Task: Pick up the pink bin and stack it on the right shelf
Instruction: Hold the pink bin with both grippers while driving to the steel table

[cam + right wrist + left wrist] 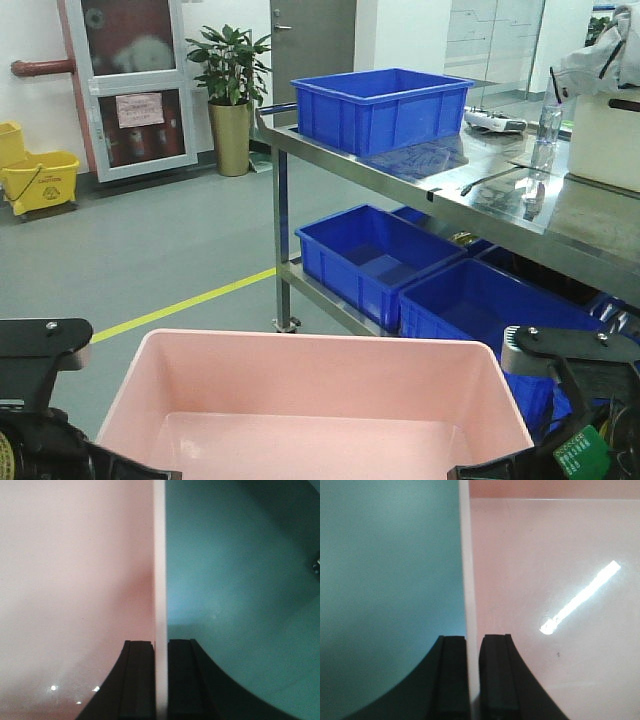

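The left gripper (473, 641) is almost closed, its two black pads pinching the left wall of the pink bin (320, 385). The bin spans from this gripper across to the right gripper (160, 642), whose pads squeeze the opposite wall just as tightly. The bin has nothing inside. Ahead of both grippers and to their right stands the right shelf (590, 212), apart from the bin. A blue top crate (380, 105) sits on its steel surface, its contents hidden. The blue lower crates (375, 255) appear empty.
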Available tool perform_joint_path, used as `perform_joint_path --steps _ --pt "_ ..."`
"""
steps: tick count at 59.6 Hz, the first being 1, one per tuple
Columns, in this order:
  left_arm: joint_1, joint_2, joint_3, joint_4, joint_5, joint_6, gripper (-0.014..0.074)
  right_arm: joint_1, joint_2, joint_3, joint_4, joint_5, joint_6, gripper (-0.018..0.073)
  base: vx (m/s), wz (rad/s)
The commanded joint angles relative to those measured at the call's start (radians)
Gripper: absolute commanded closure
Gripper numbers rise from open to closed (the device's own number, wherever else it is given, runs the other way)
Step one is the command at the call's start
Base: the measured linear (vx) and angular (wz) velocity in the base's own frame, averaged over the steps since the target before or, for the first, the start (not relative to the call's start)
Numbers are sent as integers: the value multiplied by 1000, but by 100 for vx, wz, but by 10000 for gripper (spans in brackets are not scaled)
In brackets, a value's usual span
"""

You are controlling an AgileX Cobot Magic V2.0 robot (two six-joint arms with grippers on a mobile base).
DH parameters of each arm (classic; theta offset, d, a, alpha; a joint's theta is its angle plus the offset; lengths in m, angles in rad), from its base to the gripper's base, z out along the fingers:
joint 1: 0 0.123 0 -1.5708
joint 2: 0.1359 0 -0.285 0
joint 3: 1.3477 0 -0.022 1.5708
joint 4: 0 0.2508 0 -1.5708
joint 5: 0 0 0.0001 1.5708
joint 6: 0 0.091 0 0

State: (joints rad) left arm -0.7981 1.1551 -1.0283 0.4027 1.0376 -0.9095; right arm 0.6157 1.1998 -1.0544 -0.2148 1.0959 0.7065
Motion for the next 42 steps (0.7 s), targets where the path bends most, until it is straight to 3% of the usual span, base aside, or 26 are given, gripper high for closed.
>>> perform_joint_path --steps 1,42 --pt "1 -30 -26 78 6 -6 534 -8 -19 -28 -93 17 -2 565 41 -7" --pt "1 -30 -26 78 6 -6 534 -8 -19 -28 -93 21 -2 565 41 -1"
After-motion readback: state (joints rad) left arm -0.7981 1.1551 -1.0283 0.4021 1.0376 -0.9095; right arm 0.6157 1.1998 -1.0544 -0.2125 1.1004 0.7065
